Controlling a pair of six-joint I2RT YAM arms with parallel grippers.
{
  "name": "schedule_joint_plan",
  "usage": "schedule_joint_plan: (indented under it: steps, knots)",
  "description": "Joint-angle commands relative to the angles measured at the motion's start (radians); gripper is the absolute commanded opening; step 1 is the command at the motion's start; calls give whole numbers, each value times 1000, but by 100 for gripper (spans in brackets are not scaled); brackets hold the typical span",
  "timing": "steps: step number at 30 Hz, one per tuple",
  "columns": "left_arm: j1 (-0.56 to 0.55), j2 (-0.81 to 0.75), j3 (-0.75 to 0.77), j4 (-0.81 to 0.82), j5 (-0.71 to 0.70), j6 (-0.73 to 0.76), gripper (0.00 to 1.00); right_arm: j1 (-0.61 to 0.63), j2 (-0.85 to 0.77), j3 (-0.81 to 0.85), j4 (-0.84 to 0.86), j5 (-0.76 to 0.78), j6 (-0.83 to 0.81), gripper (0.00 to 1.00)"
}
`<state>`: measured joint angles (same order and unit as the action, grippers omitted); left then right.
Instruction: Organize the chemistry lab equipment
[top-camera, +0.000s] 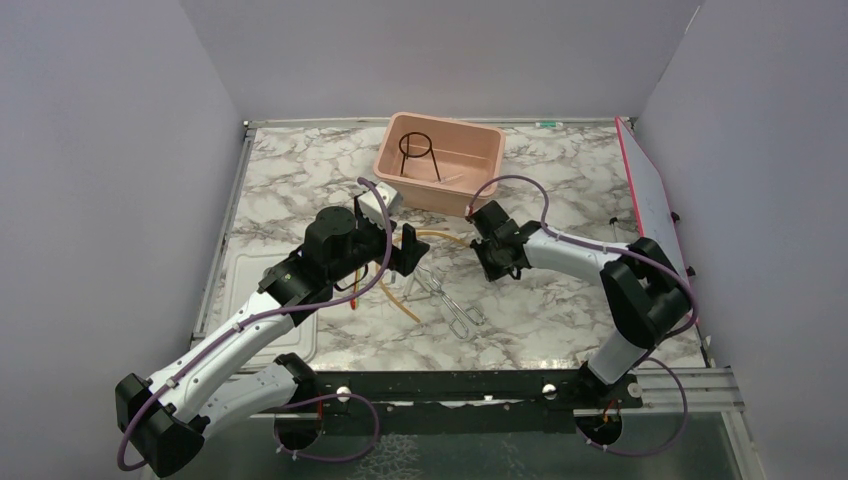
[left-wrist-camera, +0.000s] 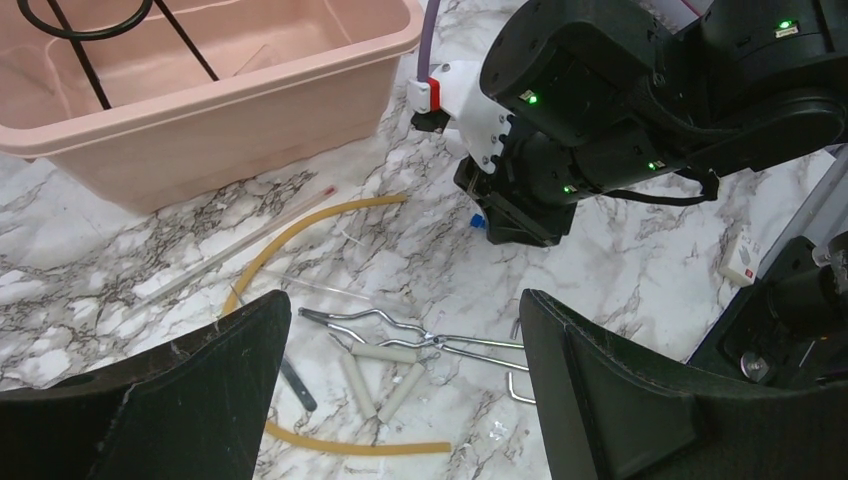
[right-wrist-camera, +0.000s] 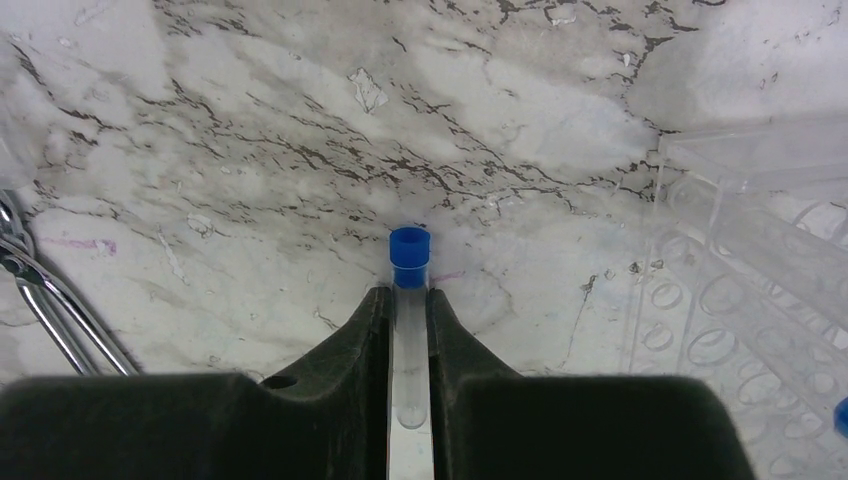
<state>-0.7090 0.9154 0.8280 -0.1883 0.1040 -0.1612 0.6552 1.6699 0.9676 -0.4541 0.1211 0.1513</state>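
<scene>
Chemistry lab equipment (top-camera: 452, 303), where does it lie at this moment? — Ana

Most of it lies on the marble table (top-camera: 300, 180), in front of the pink tub (top-camera: 470, 150). The silver tongs (left-wrist-camera: 428, 340) are well in front of the tub, and some short white cylinders (left-wrist-camera: 385, 352) lie touching them. The tan rubber tube (left-wrist-camera: 300, 225) makes a curve between the tongs and the front wall of the tub. A thin clear rod with a red end (left-wrist-camera: 240, 240) lies slanted near that wall, just beside the rubber tube. — Tomas

And inside the tub? — Ana

Besides a small pale stick, only the black wire ring stand (top-camera: 416, 155) is what I can see there. It stands upright, in the left half. — Tomas

What about the right claw? — Ana

The right claw (right-wrist-camera: 409, 297) is low over the table, in front of the tub's right corner. Its two fingers (right-wrist-camera: 365, 330) are pressed together on a clear test tube with a blue cap (right-wrist-camera: 410, 345), one finger on each side, and the cap sticks out past the fingertips. Whether the tube touches the table, I cannot tell. A clear plastic rack (right-wrist-camera: 740, 300) shows beside this claw, but where it lies from the tub I cannot tell. — Tomas

And the left one? — Ana

The left claw (left-wrist-camera: 403, 295) hangs in front of the tub's left part, above the tongs. Its fingers are spread very wide and it has hold of nothing. — Tomas
</scene>
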Motion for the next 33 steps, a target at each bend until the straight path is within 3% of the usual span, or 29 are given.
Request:
schedule_joint_plan:
  steps: [1, 8, 14, 22, 26, 33]
  knots:
    - [-1, -4, -10, 27, 9, -36, 88, 3, -33, -10, 58, -5, 36, 15]
    - [0, 12, -69, 139, 81, -200, 87, 3, -313, -91, 231, -107, 110, 12]
    - [-4, 85, -104, 353, 257, -386, 84, 4, -541, -191, 520, -292, 298, 12]
    - [-33, 158, -109, 498, 243, -552, 75, 3, -663, -231, 695, -379, 547, 13]
    - [-56, 189, -109, 577, 235, -603, 67, 3, -681, -241, 735, -403, 621, 12]
    - [-70, 223, -87, 586, 231, -567, 36, 3, -695, -239, 737, -411, 655, 13]
